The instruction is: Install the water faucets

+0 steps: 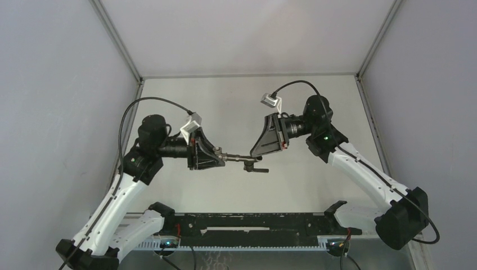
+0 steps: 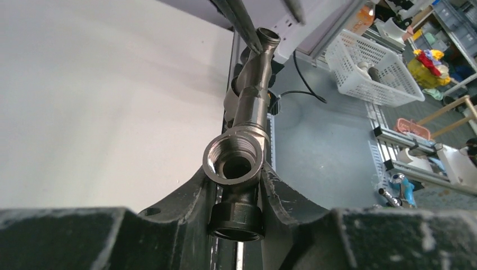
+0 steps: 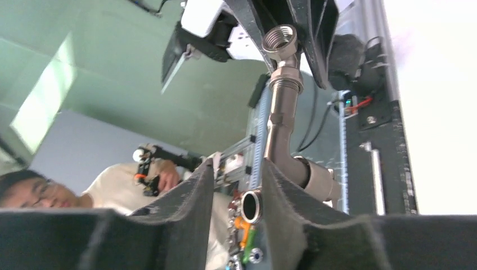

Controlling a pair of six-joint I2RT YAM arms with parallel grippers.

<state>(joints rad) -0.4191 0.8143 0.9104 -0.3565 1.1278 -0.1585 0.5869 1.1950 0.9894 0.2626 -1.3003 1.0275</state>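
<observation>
Our left pincer (image 2: 235, 181) clamps the slim grey-brown metal tap (image 2: 250, 107); our right pincer (image 3: 237, 170) straddles its far end, grip unclear.

Your top camera: high behind rig, looking down over whole counter (image 1: 236, 101), farthest out. Your left wrist camera: tight along left gripper (image 2: 236, 188), facing room beyond counter edge. Your right wrist camera: equally tight, along right gripper (image 3: 237, 175), facing opposite way. All three share water faucets (image 1: 241, 160).

The left gripper (image 2: 236, 194) clamps the faucet (image 2: 250, 107) by its threaded end.
</observation>
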